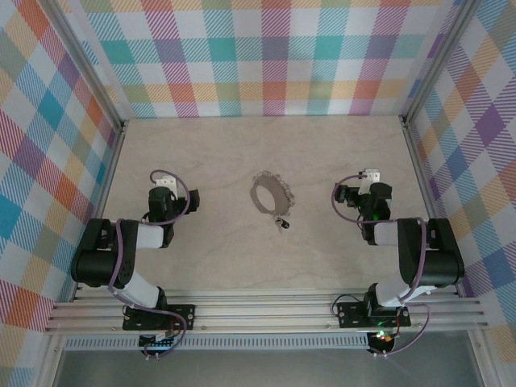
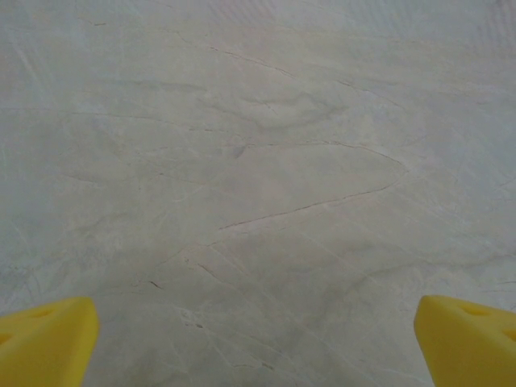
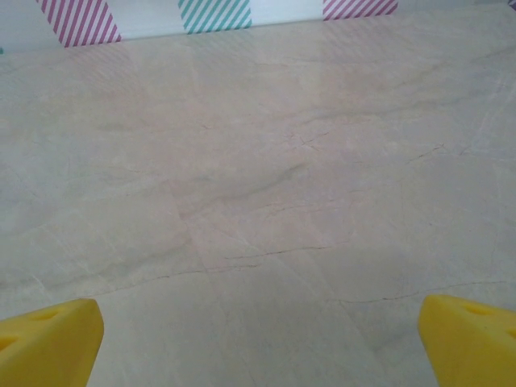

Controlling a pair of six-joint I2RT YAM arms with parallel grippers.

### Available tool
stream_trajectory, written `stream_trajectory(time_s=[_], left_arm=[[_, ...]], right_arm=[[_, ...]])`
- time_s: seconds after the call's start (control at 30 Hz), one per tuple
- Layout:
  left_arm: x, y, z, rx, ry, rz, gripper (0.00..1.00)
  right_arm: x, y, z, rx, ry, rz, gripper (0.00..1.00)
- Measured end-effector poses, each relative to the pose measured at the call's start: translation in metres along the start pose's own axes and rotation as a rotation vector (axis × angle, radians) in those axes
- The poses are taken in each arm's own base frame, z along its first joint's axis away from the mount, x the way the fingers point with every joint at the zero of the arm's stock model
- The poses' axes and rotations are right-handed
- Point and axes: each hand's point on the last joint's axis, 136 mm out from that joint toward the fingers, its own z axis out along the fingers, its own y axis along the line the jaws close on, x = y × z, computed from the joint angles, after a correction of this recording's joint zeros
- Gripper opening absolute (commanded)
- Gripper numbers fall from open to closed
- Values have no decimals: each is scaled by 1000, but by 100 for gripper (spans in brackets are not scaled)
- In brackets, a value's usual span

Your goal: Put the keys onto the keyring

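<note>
**A:** What takes up the most room?
**B:** The pale, veined table (image 1: 242,266), boxed in on three sides by plaid walls (image 1: 274,56).
**A:** And the arms?
**B:** The left arm (image 1: 113,262) and right arm (image 1: 423,258) sit folded, each on its own side, well apart from the middle.
**A:** Their pincers?
**B:** The left pincer (image 1: 164,184) is spread wide with nothing in it. In its wrist view the yellow fingertips (image 2: 48,343) sit at the lower corners over bare table. The right pincer (image 1: 369,177) is the same, gaping and empty, with bare table between its tips.
**A:** Where's the keyring?
**B:** The keyring (image 1: 256,196) lies flat mid-table, between the two pincers, and neither touches it.
**A:** The keys?
**B:** The keys (image 1: 280,221), tiny and dark, lie just beside the hoop's near edge. I cannot tell whether they touch it.
</note>
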Motion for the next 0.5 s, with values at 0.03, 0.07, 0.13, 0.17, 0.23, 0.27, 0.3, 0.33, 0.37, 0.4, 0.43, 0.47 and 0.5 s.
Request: stream_trajectory(time_s=[0.03, 0.07, 0.13, 0.17, 0.23, 0.27, 0.3, 0.33, 0.37, 0.4, 0.43, 0.47, 0.5], left_arm=[[0, 0, 0, 0, 0, 0, 100], [0, 0, 0, 1, 0, 1, 100], [0, -2, 0, 4, -1, 5, 100], [0, -2, 0, 5, -2, 6, 100], [-2, -3, 0, 5, -8, 7, 100], [-2, -3, 0, 5, -11, 6, 100], [-3, -3, 0, 4, -13, 6, 100], [-3, -2, 0, 4, -14, 6, 100], [-3, -3, 0, 4, -14, 6, 100], [-3, -3, 0, 4, -14, 6, 100], [-3, -2, 0, 4, -14, 6, 100], [-3, -3, 0, 4, -14, 6, 100], [-3, -3, 0, 4, -14, 6, 100]], right_arm=[[1, 0, 0, -2, 2, 0, 100], [1, 1, 0, -4, 3, 0, 100], [1, 1, 0, -7, 3, 0, 100], [1, 1, 0, -8, 3, 0, 100], [1, 1, 0, -8, 3, -1, 100], [1, 1, 0, -8, 3, -1, 100], [1, 1, 0, -8, 3, -3, 100], [1, 1, 0, -9, 3, -4, 100], [1, 2, 0, -10, 3, -4, 100], [1, 2, 0, -11, 3, -4, 100], [1, 2, 0, -11, 3, -4, 100], [1, 2, 0, -11, 3, -5, 100], [1, 2, 0, -11, 3, -7, 100]])
